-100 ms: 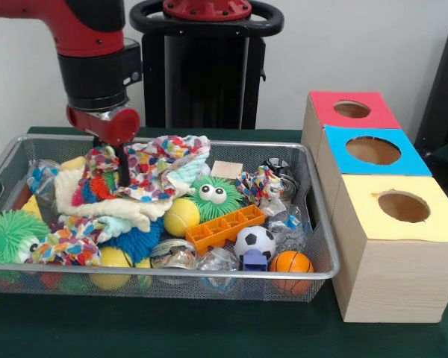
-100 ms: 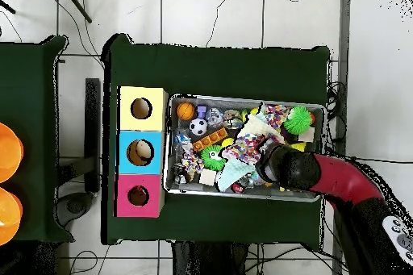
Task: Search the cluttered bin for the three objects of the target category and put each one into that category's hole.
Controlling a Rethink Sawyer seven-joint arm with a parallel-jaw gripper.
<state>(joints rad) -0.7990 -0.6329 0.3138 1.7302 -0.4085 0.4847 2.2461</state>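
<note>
A: Where is the hand (image 1: 124, 173)?

B: Down in the wire bin (image 1: 322, 272), at its far left part, its dark fingers (image 1: 124, 165) sunk into the patterned cloth (image 1: 164, 165). Whether they are spread or pinching the cloth, I cannot tell.

A: What lies round it?

B: A green googly-eyed ball (image 1: 212, 197), a yellow ball (image 1: 181, 216), an orange block (image 1: 224, 227), a small soccer ball (image 1: 255, 242) and a basketball (image 1: 291, 262). Right of the bin on the green bench (image 1: 209, 332) stand the red box (image 1: 349, 112), blue box (image 1: 372, 153) and yellow box (image 1: 399, 246), each with a round hole on top.

Wire bin (image 1: 325, 273) crammed with toys beside three holed boxes (image 1: 394, 246).
</note>
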